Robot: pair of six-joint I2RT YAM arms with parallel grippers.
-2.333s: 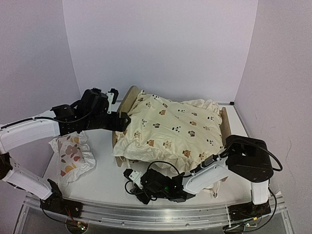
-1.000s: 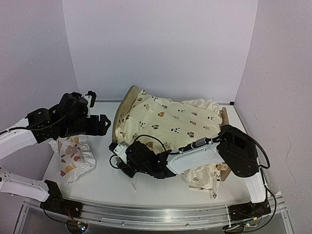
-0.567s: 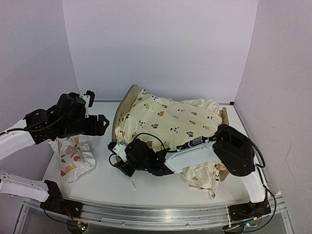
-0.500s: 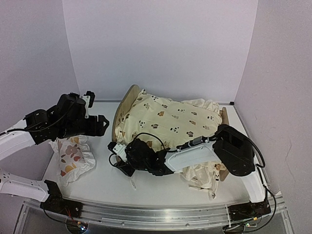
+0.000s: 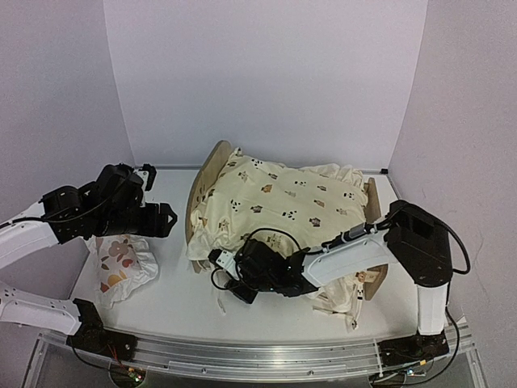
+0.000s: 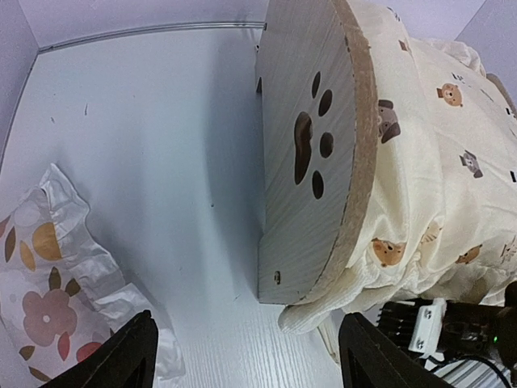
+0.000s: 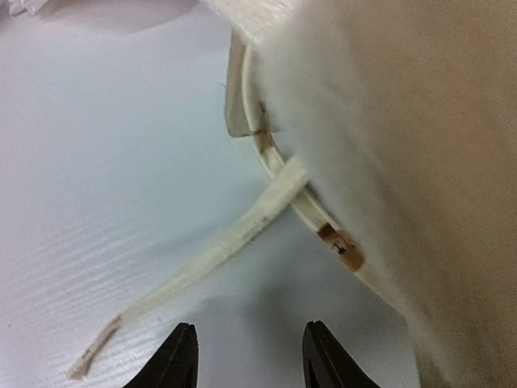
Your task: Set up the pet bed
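Pet bed (image 5: 205, 173) sits mid-worktop (image 5: 174, 301), toward the back, arched headboard on my left side with the paw-print cutout facing my left claw (image 6: 246, 357). A cream animal-print cushion (image 5: 284, 202) lies over the frame and overhangs its near side. Left claw: jaws wide apart, nothing between them, hovering just left of the headboard and above the floral pillow (image 5: 121, 263), which lies on the worktop at far left. Right claw (image 5: 233, 280): low at the cushion's near edge, fingers parted, gripping nothing. One cushion tie (image 7: 216, 244) trails flat across the worktop ahead of it, not touching either finger.
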